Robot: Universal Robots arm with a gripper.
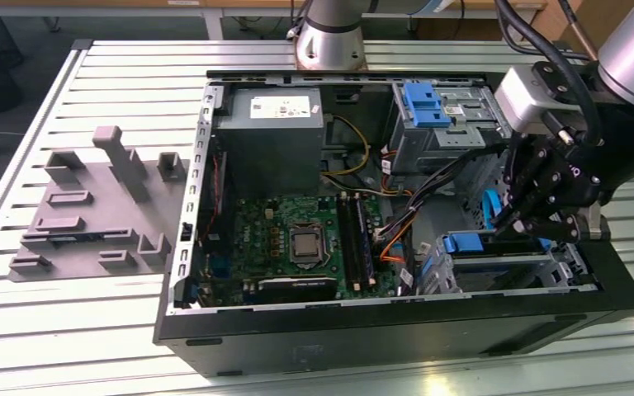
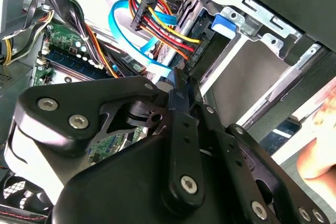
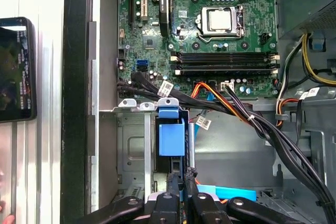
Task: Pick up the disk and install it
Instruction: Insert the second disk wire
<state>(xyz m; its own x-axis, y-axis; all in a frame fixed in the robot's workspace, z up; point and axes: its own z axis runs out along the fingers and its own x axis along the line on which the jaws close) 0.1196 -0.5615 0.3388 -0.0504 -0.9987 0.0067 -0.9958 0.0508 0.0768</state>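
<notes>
The disk (image 3: pixel 171 137) sits on edge inside the metal drive cage (image 3: pixel 134 145) of the open computer case, with its blue rail facing out. It is at the exterior view's lower right (image 1: pixel 474 243); its blue tab also shows in the second wrist view (image 2: pixel 224 23). My black gripper (image 3: pixel 182 174) hangs right at the cage, fingertips by the disk's near end. In the second wrist view the gripper (image 2: pixel 179 80) has its fingers nearly closed, most likely on something thin between them. The exterior view shows the gripper (image 1: pixel 518 233) low over the cage.
The case holds a green motherboard (image 1: pixel 295 239), a grey power supply box (image 1: pixel 271 124) and a blue bracket with a metal cage (image 1: pixel 422 103). Cable bundles (image 3: pixel 252 119) run close past the drive cage. A grey fixture (image 1: pixel 96 206) lies on the slatted table, and a dark phone (image 3: pixel 16 69) lies beside the case.
</notes>
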